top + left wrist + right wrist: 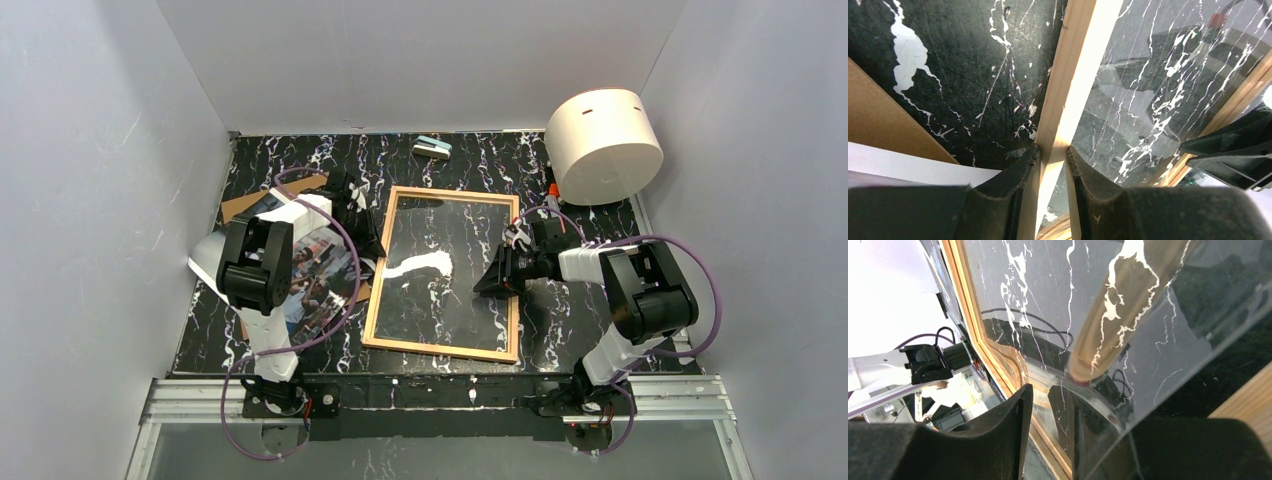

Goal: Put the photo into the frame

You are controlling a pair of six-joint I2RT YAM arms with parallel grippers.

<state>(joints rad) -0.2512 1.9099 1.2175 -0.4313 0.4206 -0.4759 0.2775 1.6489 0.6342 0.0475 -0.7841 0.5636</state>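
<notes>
As they lie, one frame [440, 349] (one photo [325, 276])

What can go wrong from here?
1. Left end effector straddles one rail and right end effector reaches over the opposite rail of the frame; uneven motion may twist it and stress the glass pane.
2. The photo lies under the left arm, which might snag or crease it.

Over the frame [440, 349], left of the right gripper [490, 283], room is free; beyond it rightward, a drum [604, 145] blocks.
</notes>
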